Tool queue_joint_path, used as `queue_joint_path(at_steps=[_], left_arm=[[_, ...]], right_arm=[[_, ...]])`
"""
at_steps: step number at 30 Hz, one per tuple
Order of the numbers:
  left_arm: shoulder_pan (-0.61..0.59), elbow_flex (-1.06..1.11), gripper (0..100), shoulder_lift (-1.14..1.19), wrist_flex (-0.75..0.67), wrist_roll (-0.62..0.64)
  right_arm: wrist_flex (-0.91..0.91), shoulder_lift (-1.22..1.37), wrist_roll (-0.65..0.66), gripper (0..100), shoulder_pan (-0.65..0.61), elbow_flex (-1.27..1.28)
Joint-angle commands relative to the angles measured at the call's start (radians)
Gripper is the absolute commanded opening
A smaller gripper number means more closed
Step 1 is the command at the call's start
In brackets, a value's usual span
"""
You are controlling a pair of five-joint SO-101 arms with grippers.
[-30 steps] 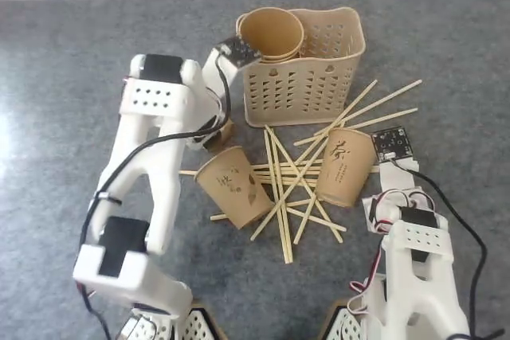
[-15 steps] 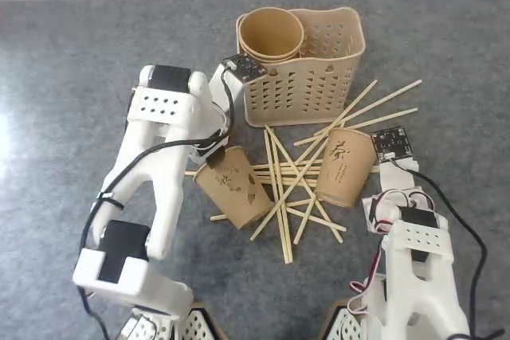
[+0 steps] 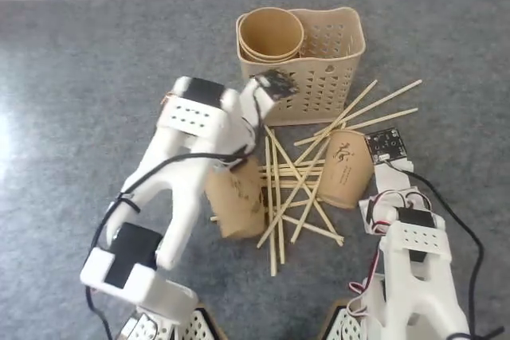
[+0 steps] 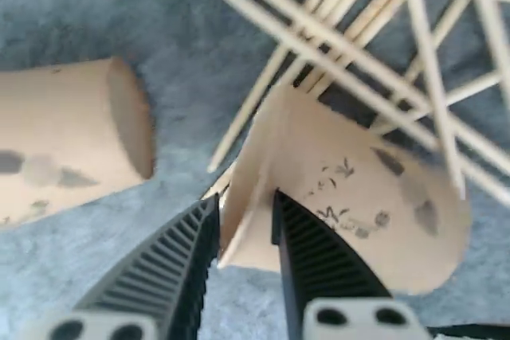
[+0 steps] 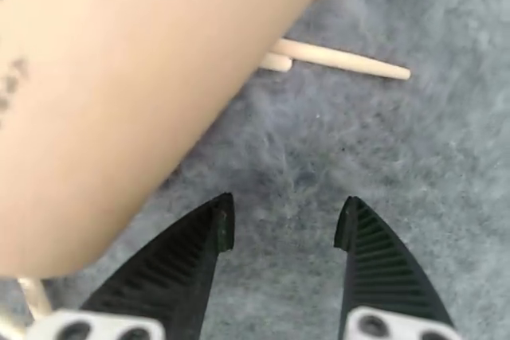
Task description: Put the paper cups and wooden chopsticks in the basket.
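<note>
We judge the step in hand to be the pickup of 1 more paper cup. The left end effector (image 4: 243, 216) is part open around a cup's rim, with the paper wall between the 2 ribbed fingers, 1 inside the mouth and 1 outside. In the high view this cup sits tilted beside the left arm, at the near-left edge of the scattered chopsticks (image 3: 296, 174). We cannot tell whether its base is off the counter (image 3: 96, 77).

The basket (image 3: 319, 77) stands at the far side, apart from this cup, and the stacked cups (image 3: 271, 33) already fill its left end. The second cup (image 3: 347, 166) lies on its side over the chopsticks, near the right arm. The right end effector (image 5: 283, 220) is spread wide above bare counter just beside that cup, gripping nothing.

By our reckoning the task is partly done: 3 cups and every chopstick are outside the basket. The next move calls for closing on the rim, raising the cup above the basket rim, carrying it across, and setting it either into the stack or into the open space beside it. A rim pinch on thin paper may let the cup swing or buckle, so we would favour a slow lift and keeping clear of the sticks. The right side is well placed to take the second cup.
</note>
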Motion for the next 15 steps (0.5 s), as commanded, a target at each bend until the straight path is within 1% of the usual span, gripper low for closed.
queue_joint_path(at_steps=[1, 6, 8, 12, 15], left_arm=[[0.081, 0.068, 12, -0.003, 0.035, 0.012], [0.107, 0.102, 12, -0.055, 0.091, 0.003], [0.117, 0.102, 12, -0.092, 0.129, -0.025], [0.19, 0.108, 12, -0.167, 0.178, -0.041], [0.242, 0.14, 12, -0.201, 0.176, -0.051]], right_arm=[[-0.016, -0.021, 0.017, 22.0, -0.007, -0.003], [-0.016, -0.021, 0.018, 22.0, -0.007, -0.003], [-0.016, -0.021, 0.018, 22.0, -0.007, -0.005], [-0.016, -0.021, 0.018, 22.0, -0.007, -0.005], [-0.016, -0.021, 0.018, 22.0, -0.007, -0.005]])
